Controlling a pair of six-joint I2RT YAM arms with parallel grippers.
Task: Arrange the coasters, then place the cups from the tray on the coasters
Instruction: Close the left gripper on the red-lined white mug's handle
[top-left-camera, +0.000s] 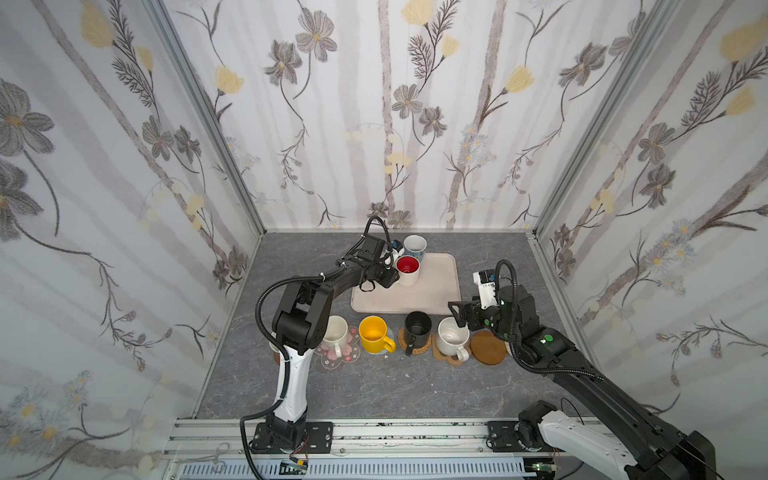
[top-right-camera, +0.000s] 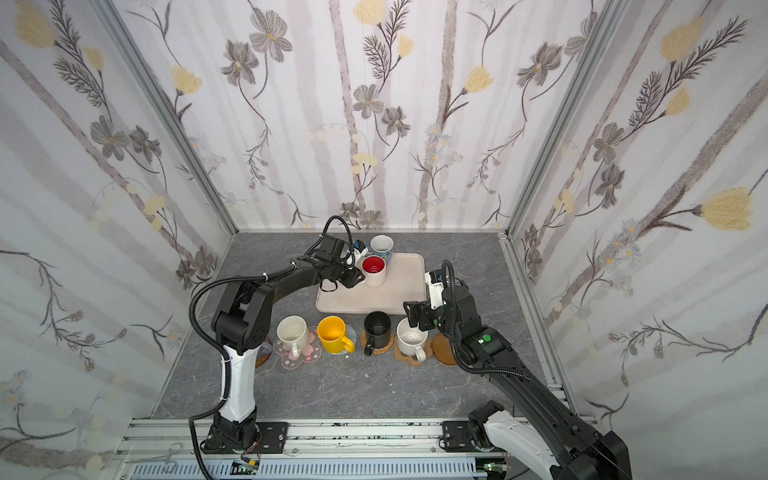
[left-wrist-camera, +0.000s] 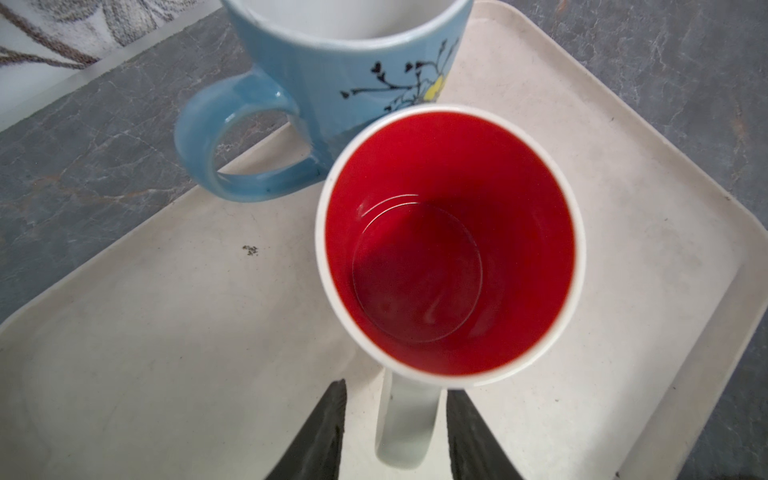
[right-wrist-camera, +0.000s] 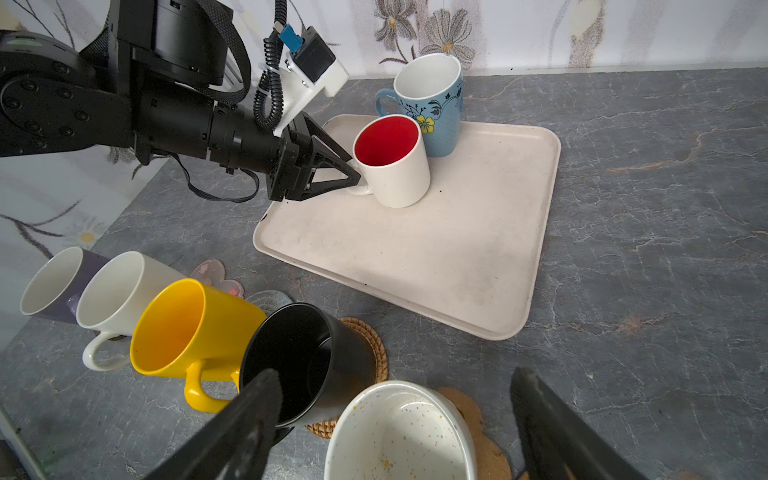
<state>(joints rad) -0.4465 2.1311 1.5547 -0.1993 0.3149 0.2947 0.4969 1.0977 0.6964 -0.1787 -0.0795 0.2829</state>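
– Left wrist view: where is the red-lined mug (left-wrist-camera: 449, 245) found?
– On the tray (left-wrist-camera: 166, 353), ahead of the left gripper (left-wrist-camera: 397, 388); its handle (left-wrist-camera: 407, 428) is straddled by the open jaws, not yet clamped. The right gripper (right-wrist-camera: 395, 376), also open, is well apart.

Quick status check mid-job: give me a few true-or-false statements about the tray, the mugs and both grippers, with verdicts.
1. Two mugs stand on the cream rectangular tray: the blue patterned mug and the white mug with a red inside. True.
2. The fingers of the left gripper straddle the red-inside mug's handle. True.
3. The yellow mug lies on its side. False: it stands upright.
4. The brown wooden disc coaster at the row's right end carries a mug. False: it is bare.
5. The right gripper is shut on the black mug. False: it is open and holds nothing.
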